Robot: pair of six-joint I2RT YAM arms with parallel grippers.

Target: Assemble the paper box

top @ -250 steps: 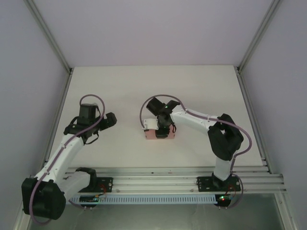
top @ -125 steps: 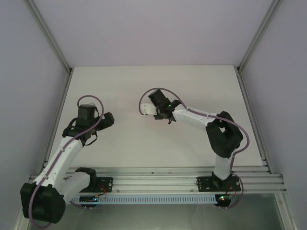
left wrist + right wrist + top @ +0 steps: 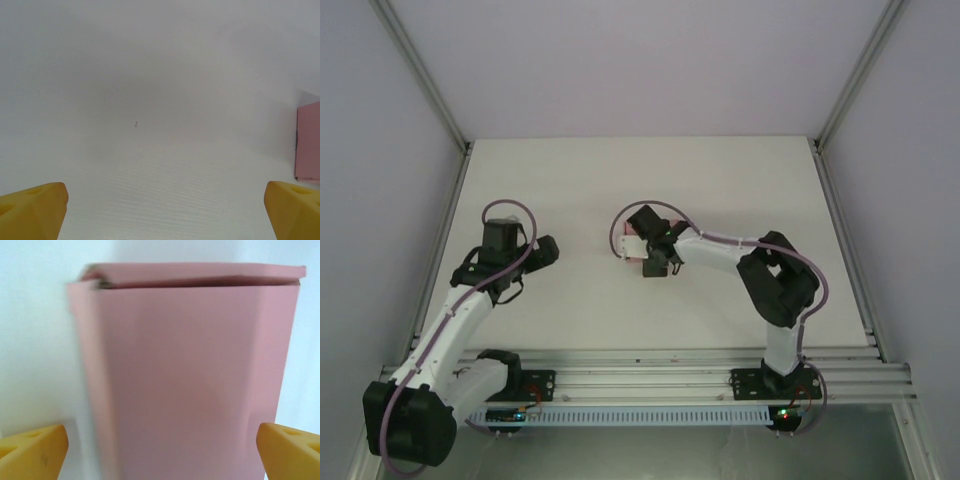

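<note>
Right wrist view puts our right claw [image 3: 160, 452] wide open astride the pink folded paper box [image 3: 190, 365], unpinched, lying mid white table [image 3: 740, 180]; our left claw [image 3: 165, 212], gaping empty, hangs aside, likely to leave room

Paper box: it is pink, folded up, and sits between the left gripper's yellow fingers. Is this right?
Wrong arm. The paper box is pink and folded up, but it sits between the right gripper's yellow fingers, as the right wrist view shows.
</note>
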